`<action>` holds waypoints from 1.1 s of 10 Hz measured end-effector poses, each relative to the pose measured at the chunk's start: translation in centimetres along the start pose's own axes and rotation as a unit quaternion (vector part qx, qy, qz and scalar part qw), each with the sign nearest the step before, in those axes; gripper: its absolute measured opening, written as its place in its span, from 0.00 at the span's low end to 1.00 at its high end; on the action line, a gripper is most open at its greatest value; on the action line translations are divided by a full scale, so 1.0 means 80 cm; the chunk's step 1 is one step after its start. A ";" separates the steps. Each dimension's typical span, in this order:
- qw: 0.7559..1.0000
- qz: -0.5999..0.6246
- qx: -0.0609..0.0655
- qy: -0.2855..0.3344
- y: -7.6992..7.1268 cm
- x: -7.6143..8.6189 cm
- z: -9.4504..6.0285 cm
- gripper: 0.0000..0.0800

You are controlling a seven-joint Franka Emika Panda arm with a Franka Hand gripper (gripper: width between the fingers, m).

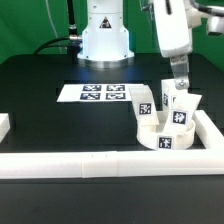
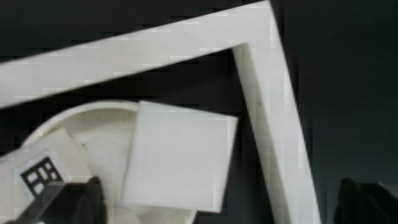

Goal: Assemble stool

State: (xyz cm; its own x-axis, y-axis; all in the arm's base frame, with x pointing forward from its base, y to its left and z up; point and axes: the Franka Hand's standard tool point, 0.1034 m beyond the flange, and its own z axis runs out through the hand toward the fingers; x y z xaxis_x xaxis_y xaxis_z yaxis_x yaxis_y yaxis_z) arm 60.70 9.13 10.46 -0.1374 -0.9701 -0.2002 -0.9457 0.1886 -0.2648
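The round white seat [image 1: 160,137] lies in the corner of the border rails at the exterior view's right. Three white legs stand upright on it: one with a tag at the left [image 1: 143,103], one with a tag at the right [image 1: 183,113], and one at the back [image 1: 168,99]. My gripper [image 1: 177,84] hangs just above the back leg. In the wrist view that leg [image 2: 178,158] sits between my dark fingers [image 2: 57,205], which stand wide apart and do not touch it. The seat's curved edge [image 2: 80,125] and a tagged leg [image 2: 39,178] show beside it.
White border rails run along the front [image 1: 100,163] and the right side [image 1: 210,130], meeting in a corner that also shows in the wrist view [image 2: 263,60]. The marker board [image 1: 100,93] lies mid-table. A short white piece [image 1: 4,125] sits at the left edge.
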 end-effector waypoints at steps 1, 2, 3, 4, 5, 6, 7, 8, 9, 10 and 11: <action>0.999 -0.036 0.000 0.000 0.000 0.000 0.000 0.81; 0.996 -0.086 -0.003 0.002 0.001 0.000 0.001 0.81; 0.984 -0.180 -0.010 0.007 0.002 -0.002 0.002 0.81; 0.967 -0.253 -0.021 0.008 0.001 -0.006 0.002 0.81; 0.942 -0.335 -0.034 0.006 -0.004 -0.011 0.002 0.81; 0.925 -0.377 -0.041 -0.001 -0.009 -0.013 0.003 0.81; 0.903 -0.427 -0.045 -0.008 -0.013 -0.012 0.005 0.81; 0.891 -0.452 -0.044 -0.008 -0.016 -0.008 0.005 0.81; 0.884 -0.465 -0.044 -0.008 -0.015 -0.009 0.005 0.81; 0.867 -0.496 -0.044 -0.008 -0.015 -0.008 0.005 0.81; 0.850 -0.524 -0.045 -0.008 -0.016 -0.007 0.005 0.81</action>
State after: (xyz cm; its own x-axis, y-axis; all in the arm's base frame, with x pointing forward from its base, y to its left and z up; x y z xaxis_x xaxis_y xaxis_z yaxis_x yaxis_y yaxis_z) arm 62.09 9.47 10.49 0.7988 -0.5950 0.0886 -0.5644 -0.7922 -0.2322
